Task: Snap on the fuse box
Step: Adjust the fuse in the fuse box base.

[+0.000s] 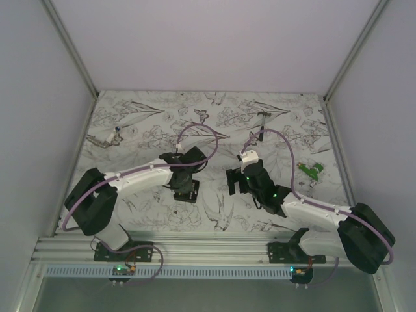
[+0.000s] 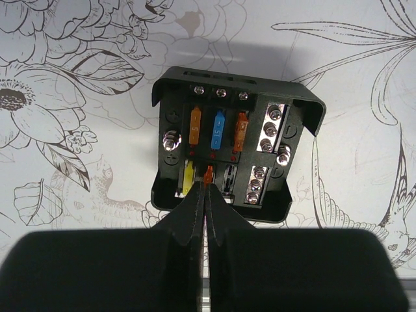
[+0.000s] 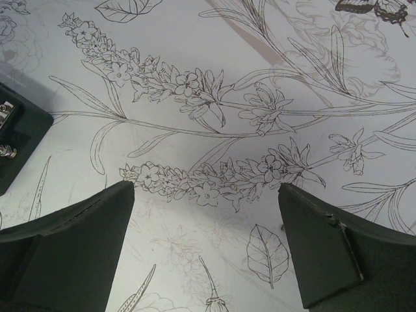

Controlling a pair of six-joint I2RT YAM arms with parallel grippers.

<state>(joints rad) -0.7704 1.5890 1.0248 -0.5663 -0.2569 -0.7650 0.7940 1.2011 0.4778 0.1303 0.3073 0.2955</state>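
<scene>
The desk (image 1: 156, 117), covered in a flower-and-bird print, carries everything. The left arm (image 1: 136, 175) reaches in towards the middle, and the right arm (image 1: 312, 211) bends in from the other side.

The fuse box (image 2: 227, 151) lies flat on the desk with its face up and no cover on it. It sits under the tip of the left arm, a little left of the desk's centre. From the left wrist it lies straight ahead and below, and it looks roughly as wide as it is deep. Its two rows of fuses run across the view, each fuse pointing lengthwise away from the wrist.

The left hand (image 2: 207, 195) is clenched, its fingers pressed together into one narrow wedge over the near row. The right hand (image 3: 205, 188) is spread wide with nothing in it, over bare print. Only a corner of the box shows at the left edge of its view, so it stands off to the box's right. The left is plainly the nearer.

The wedge meets the small orange fuse (image 2: 208, 174), between a yellow fuse (image 2: 187, 179) and an empty slot. I cannot tell whether it pinches that fuse or only presses on it. Any push to seat it probably has to go straight down along the fingers.
</scene>
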